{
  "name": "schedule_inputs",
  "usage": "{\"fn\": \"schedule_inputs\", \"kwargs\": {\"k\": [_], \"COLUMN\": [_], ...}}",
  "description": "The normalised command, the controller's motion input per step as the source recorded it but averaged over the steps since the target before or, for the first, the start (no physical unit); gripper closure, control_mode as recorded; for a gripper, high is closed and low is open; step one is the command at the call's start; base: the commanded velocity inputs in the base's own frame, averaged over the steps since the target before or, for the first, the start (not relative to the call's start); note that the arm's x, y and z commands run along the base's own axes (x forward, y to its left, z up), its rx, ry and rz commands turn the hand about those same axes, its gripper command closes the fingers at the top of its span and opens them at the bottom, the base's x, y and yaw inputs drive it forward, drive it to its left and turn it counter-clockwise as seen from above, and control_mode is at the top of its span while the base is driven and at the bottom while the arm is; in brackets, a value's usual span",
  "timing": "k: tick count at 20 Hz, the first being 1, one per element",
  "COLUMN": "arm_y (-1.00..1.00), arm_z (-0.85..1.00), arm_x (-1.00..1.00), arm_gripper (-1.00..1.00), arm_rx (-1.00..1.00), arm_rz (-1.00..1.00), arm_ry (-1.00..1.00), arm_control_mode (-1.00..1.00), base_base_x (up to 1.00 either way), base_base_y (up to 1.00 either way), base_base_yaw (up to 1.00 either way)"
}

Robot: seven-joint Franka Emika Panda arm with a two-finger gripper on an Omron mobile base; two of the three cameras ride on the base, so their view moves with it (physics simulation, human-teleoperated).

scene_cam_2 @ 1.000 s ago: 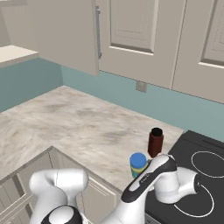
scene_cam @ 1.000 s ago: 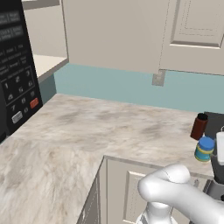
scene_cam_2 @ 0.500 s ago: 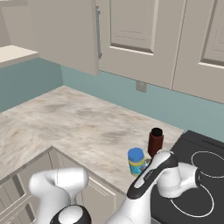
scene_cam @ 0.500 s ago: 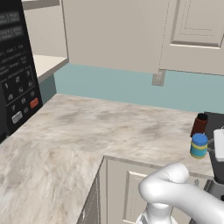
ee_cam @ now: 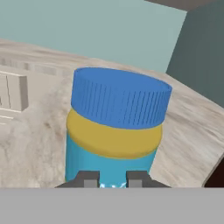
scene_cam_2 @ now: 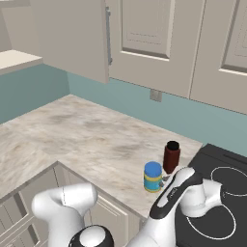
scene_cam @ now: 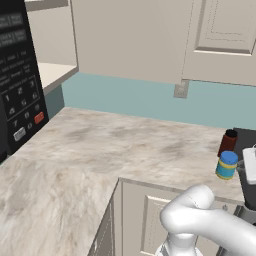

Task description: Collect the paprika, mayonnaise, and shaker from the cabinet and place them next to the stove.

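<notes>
The pincer (ee_cam: 112,178), partly open just before the mayonnaise (ee_cam: 116,131), leaves it standing on the worktop (scene_cam_2: 87,140) beside the paprika (scene_cam_2: 171,157) and stove (scene_cam_2: 226,202).

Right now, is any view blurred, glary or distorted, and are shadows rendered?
Left base view: sharp, flat even light, no glare; mayonnaise and paprika cast only faint shadows. Right base view: equally crisp, the stove matte. Hand view: the mayonnaise looms large and slightly soft, counter texture smeared.
</notes>
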Motion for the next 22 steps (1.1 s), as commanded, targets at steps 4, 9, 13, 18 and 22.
{"fn": "schedule_inputs", "kwargs": {"k": [4, 9, 13, 18, 22], "arm_y": [-0.15, -0.05, -0.02, 0.03, 0.31], "arm_z": [-0.01, 0.19, 0.50, 0.66, 0.91], "arm_x": [-0.05, -0.05, -0.15, -0.44, -0.59], "arm_gripper": [-1.00, -1.00, -1.00, -1.00, -1.00], "arm_rx": [0.03, 0.02, 0.00, 0.00, -0.02], "arm_rz": [0.02, 0.00, 0.00, 0.00, -0.01], "arm_ry": [-0.02, -0.02, -0.05, -0.10, -0.15], "arm_control_mode": [-1.00, -1.00, -1.00, -1.00, -1.00], "base_base_x": [0.00, 0.00, 0.00, 0.00, 0.00], "base_base_y": [0.00, 0.00, 0.00, 0.00, 0.00], "base_base_yaw": [0.00, 0.00, 0.00, 0.00, 0.00]}}
